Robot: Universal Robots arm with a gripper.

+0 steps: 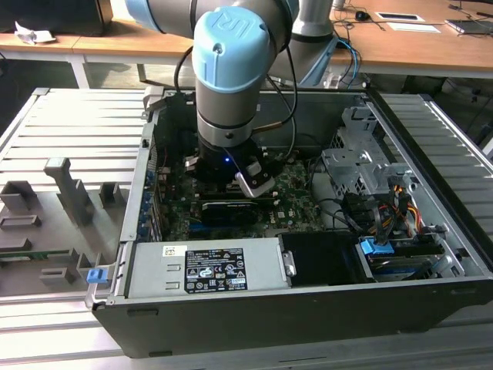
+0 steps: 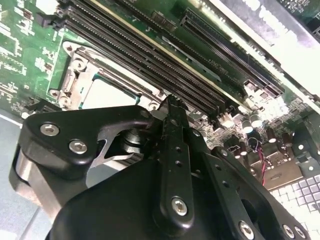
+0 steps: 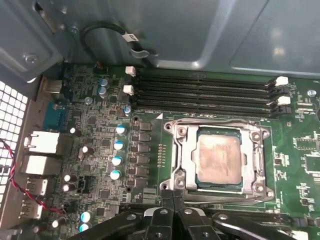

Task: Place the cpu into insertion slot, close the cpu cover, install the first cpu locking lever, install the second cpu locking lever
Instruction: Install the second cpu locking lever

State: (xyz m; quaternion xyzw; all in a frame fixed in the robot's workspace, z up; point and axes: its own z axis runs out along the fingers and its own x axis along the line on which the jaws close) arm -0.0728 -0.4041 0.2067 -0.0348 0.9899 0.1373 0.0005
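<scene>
The cpu (image 3: 218, 156) lies flat in the insertion slot (image 3: 220, 187), its dull metal top showing through the window of the cpu cover (image 3: 184, 160), which is folded down over it. A thin wire locking lever (image 3: 215, 122) runs along the cover's side nearest the memory slots, and another locking lever (image 3: 225, 197) runs along the opposite side. My gripper (image 3: 172, 196) is shut with nothing visible between its fingers, its tips at the socket's corner by the end of that second lever. In the second wrist view the gripper (image 2: 172, 102) hovers just beside the cpu (image 2: 107, 92) and cover (image 2: 75, 75).
The arm (image 1: 227, 85) reaches down into an open computer case (image 1: 308, 308). Long black memory slots (image 3: 205, 92) run beside the socket. A grey power supply (image 1: 204, 270), a drive cage (image 1: 362, 166) and cables surround the board. Grey fixture blocks (image 1: 69, 193) stand outside on the exterior view's left.
</scene>
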